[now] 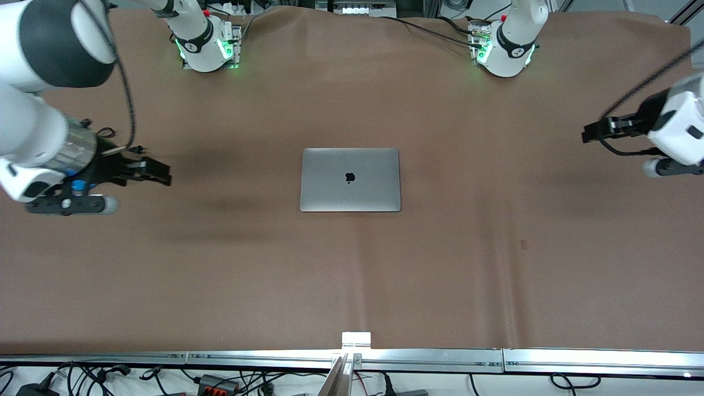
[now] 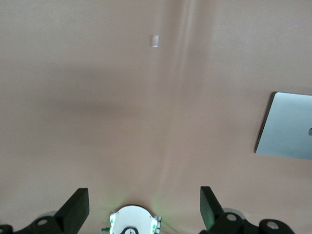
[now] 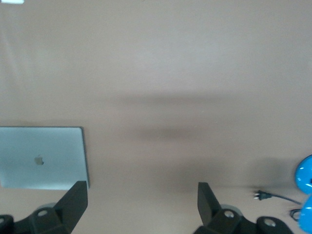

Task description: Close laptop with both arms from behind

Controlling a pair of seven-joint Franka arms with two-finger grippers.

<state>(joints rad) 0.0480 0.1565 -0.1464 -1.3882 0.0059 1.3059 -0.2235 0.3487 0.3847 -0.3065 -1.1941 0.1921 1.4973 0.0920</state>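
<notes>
Closed laptop [image 1: 350, 180], dark apple logo [image 1: 349, 177] on lid

A brown, slightly creased covering spreads over the whole tabletop [image 1: 352, 275], lit evenly from above with soft shadows. Along the edge nearest the front camera runs a silver metal rail [image 1: 429, 358] (a small white block [image 1: 356, 339] sits at its middle), with black cables [image 1: 110, 377] tangled below it.
</notes>
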